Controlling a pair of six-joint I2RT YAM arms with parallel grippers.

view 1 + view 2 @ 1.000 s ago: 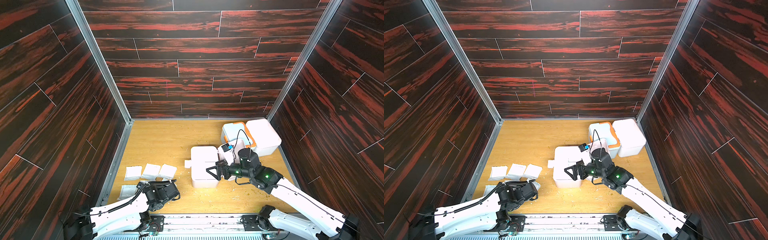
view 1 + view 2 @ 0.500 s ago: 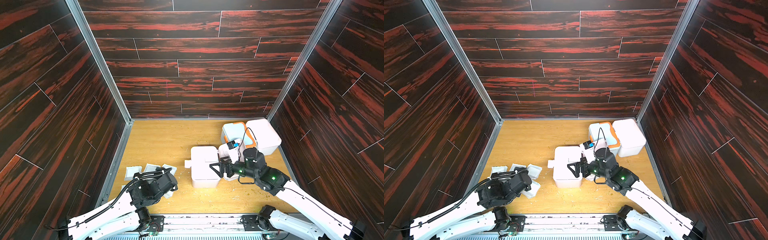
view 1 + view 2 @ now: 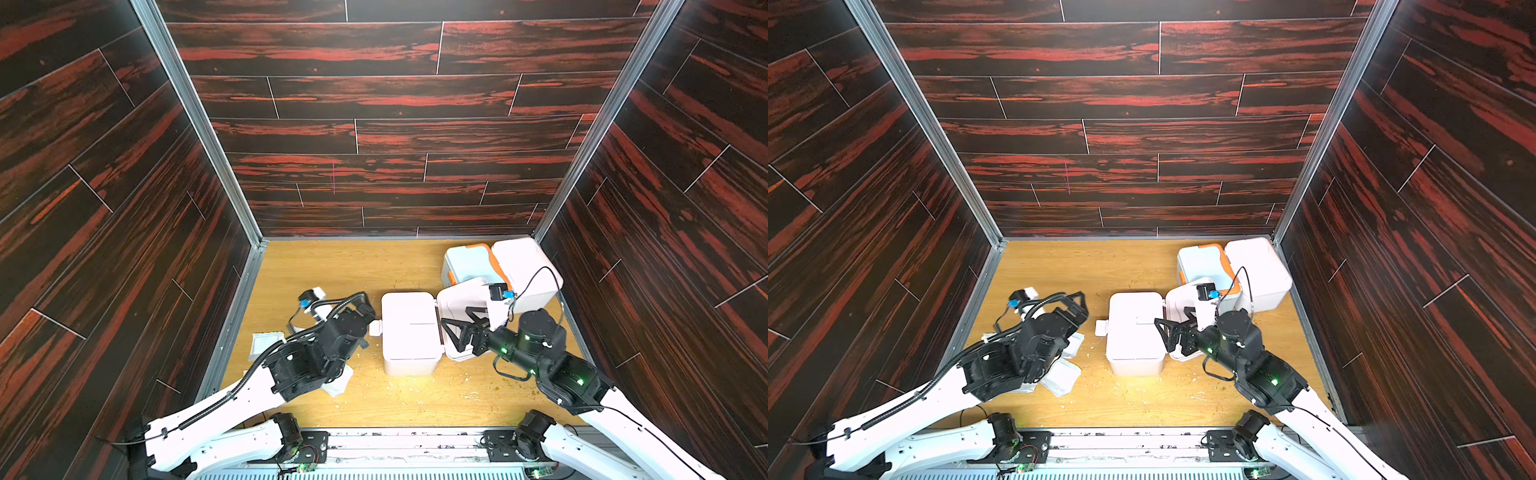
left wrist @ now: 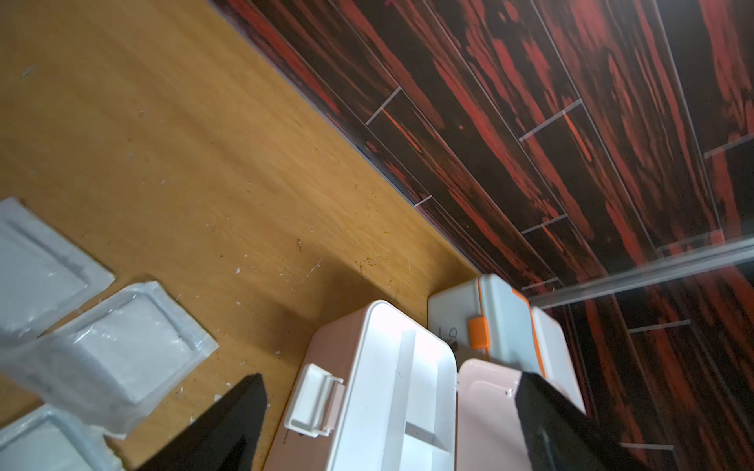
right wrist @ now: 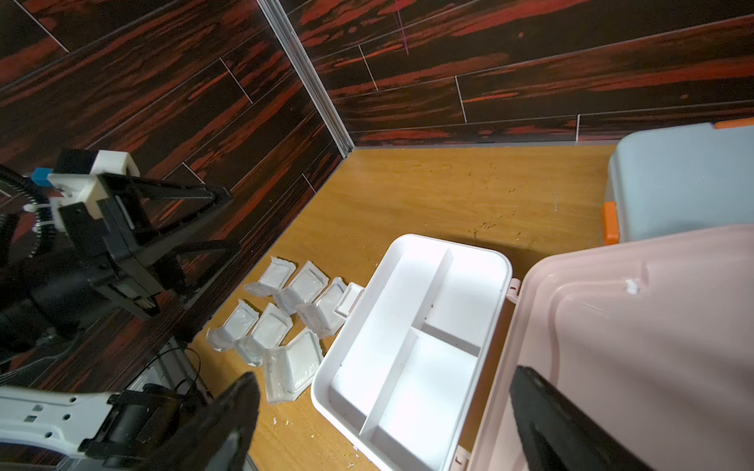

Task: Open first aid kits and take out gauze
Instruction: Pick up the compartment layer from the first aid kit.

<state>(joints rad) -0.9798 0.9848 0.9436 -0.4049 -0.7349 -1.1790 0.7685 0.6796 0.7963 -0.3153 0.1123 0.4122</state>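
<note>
A pale pink first aid kit [image 3: 409, 332] stands open mid-table, its lid [image 3: 461, 303] swung to the right. Its white divided tray [image 5: 432, 367] shows nothing inside. Two closed kits stand at the back right: a blue-white one with orange trim [image 3: 471, 262] and a pinkish-white one [image 3: 525, 266]. Several gauze packets [image 5: 285, 314] lie on the table left of the open kit, also in a top view [image 3: 1063, 376]. My left gripper [image 3: 362, 308] hovers open and empty by the kit's latch [image 4: 314, 403]. My right gripper [image 3: 457, 328] is open and empty over the lid hinge.
Dark wood-pattern walls close in the table on three sides. The left arm's body [image 3: 1017, 357] hangs over part of the gauze pile. Small crumbs dot the wooden tabletop [image 3: 353, 266]. A metal rail [image 3: 395, 436] runs along the front edge.
My left gripper opened fully, rose from the front gauze packet and swung back toward the open kit. My right gripper drew back a little toward the lid.
</note>
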